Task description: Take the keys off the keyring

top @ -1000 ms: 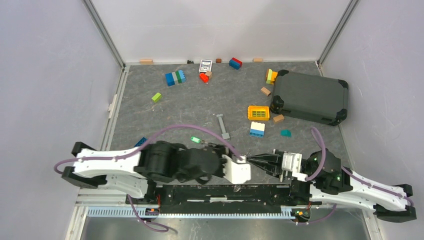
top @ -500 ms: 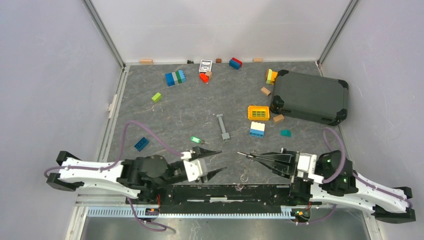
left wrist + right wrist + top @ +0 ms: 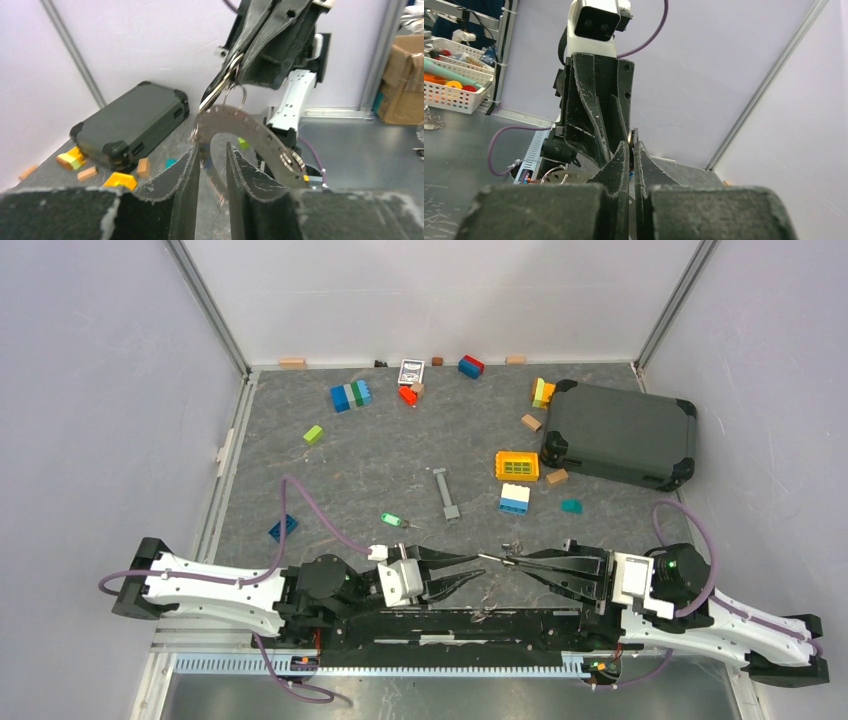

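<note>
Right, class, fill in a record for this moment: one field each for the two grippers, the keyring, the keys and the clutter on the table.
left gripper: fingers slightly apart with nothing between them; a silver key hangs beyond their tips
right gripper: shut on the keyring, raised off the table
green-headed key: lying loose on the table, apart from both grippers
clutter: grey bar, yellow grid block, black case, scattered toy bricks
task state: silver key appears attached to the keyring, not yet off
</note>
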`<action>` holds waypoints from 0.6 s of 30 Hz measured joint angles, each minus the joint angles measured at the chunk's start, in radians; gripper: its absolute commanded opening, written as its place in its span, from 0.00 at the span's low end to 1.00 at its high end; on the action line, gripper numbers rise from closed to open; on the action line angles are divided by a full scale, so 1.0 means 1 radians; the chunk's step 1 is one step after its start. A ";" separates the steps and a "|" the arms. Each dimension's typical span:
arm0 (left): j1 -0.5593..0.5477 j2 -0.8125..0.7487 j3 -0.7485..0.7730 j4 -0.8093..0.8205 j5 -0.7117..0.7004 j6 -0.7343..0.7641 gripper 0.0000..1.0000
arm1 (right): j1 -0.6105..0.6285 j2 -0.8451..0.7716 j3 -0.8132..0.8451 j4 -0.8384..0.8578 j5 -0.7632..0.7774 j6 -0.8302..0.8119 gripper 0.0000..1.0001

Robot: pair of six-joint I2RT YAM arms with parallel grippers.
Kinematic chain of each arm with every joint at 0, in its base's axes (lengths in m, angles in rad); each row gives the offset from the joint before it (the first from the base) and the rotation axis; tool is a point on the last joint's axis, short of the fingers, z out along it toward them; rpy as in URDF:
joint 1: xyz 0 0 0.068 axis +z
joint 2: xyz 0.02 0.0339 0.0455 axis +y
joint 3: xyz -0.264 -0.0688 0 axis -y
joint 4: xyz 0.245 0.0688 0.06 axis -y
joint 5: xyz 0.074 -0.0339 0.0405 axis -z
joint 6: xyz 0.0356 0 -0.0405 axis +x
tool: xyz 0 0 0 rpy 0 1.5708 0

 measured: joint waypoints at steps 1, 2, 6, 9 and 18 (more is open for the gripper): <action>0.000 0.006 0.000 0.016 0.018 0.000 0.37 | 0.000 0.000 -0.005 0.010 -0.008 0.001 0.00; 0.000 0.011 0.000 0.031 0.029 0.000 0.39 | 0.000 0.000 -0.009 0.016 -0.016 0.003 0.00; 0.000 0.031 0.000 0.082 0.070 -0.003 0.44 | 0.000 0.010 -0.014 0.032 -0.050 0.008 0.00; 0.000 0.044 -0.001 0.119 0.085 -0.014 0.42 | 0.000 0.019 -0.015 0.045 -0.073 0.011 0.00; 0.000 0.082 -0.001 0.158 0.145 -0.036 0.41 | 0.000 0.029 -0.024 0.089 -0.109 0.026 0.00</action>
